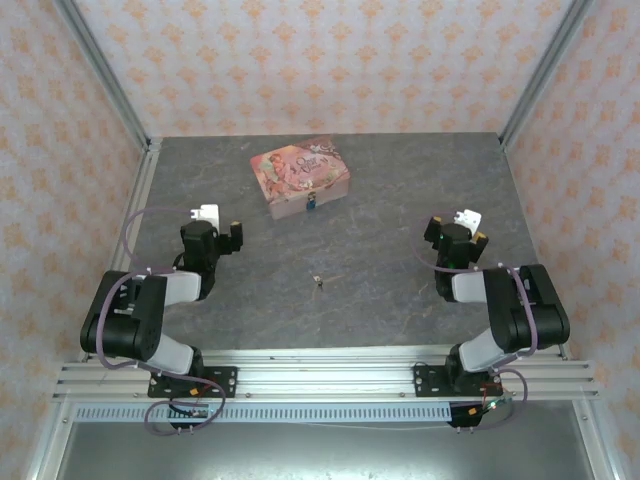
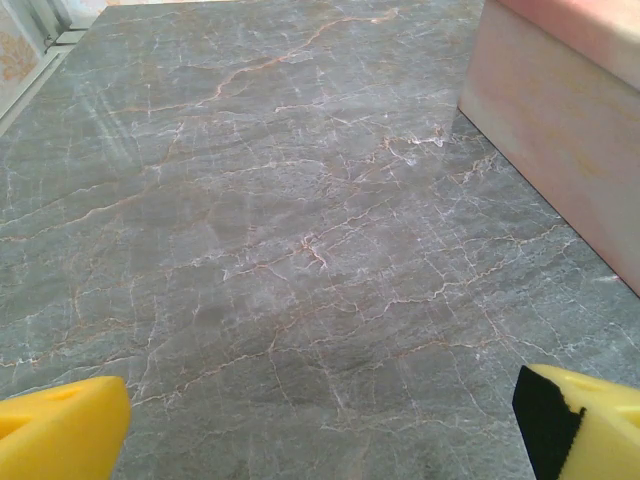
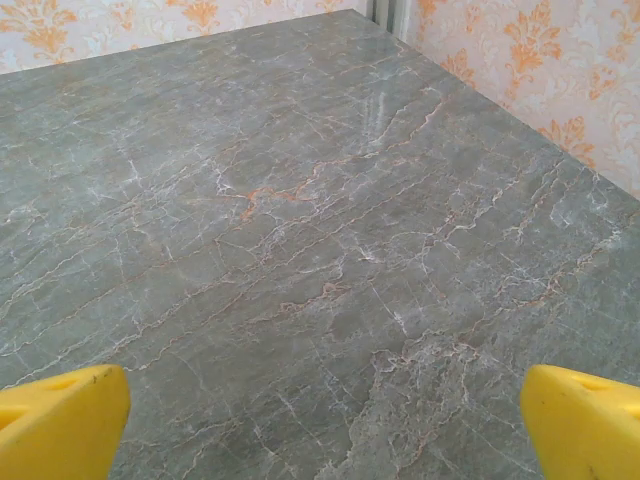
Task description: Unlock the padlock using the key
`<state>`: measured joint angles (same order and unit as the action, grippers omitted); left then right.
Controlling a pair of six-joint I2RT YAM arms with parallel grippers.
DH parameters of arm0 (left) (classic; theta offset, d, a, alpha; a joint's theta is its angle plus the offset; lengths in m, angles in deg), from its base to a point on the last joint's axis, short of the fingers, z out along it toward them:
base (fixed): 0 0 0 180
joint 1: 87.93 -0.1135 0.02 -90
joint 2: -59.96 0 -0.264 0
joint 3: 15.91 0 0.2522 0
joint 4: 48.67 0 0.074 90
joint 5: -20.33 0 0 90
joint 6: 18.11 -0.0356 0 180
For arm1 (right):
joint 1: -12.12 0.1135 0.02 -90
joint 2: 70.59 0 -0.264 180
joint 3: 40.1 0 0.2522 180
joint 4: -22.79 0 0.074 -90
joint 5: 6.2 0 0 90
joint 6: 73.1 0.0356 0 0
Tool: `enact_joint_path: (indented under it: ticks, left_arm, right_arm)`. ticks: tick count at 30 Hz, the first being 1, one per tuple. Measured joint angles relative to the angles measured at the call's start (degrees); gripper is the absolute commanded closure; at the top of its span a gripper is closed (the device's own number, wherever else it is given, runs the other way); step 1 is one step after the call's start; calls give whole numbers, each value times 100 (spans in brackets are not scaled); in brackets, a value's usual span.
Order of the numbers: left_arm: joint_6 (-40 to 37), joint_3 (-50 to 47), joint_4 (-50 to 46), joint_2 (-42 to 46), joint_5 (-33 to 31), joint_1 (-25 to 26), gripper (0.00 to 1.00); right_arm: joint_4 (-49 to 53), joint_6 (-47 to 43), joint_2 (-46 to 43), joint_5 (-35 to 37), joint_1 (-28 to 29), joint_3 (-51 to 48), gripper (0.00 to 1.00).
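The tiny blue-teal padlock (image 1: 312, 203) hangs on the front face of the pink illustrated tin (image 1: 299, 175) at the back middle of the table. The small silvery key (image 1: 318, 281) lies flat on the grey marble surface, between the two arms and well in front of the tin. My left gripper (image 1: 222, 232) rests at the left, open, with nothing between its yellow fingertips (image 2: 60, 430); the tin's side (image 2: 560, 150) shows at the right of its wrist view. At the right, my right gripper (image 1: 458, 232) is also open and empty, its yellow fingertips (image 3: 585, 425) far apart over bare table.
Patterned walls with metal frame posts enclose the table (image 1: 400, 200) on three sides. A metal rail (image 1: 320, 375) runs along the near edge by the arm bases. Open marble surface lies around the key.
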<state>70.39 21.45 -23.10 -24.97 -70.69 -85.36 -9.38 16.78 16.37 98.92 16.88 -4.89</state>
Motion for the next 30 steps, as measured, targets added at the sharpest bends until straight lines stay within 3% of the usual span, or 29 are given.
enact_joint_path:
  ticks: [30]
  left_arm:
    - [0, 0, 0, 0, -96, 0, 0]
  right_arm:
    - [-2, 0, 0, 4, 0, 4, 0]
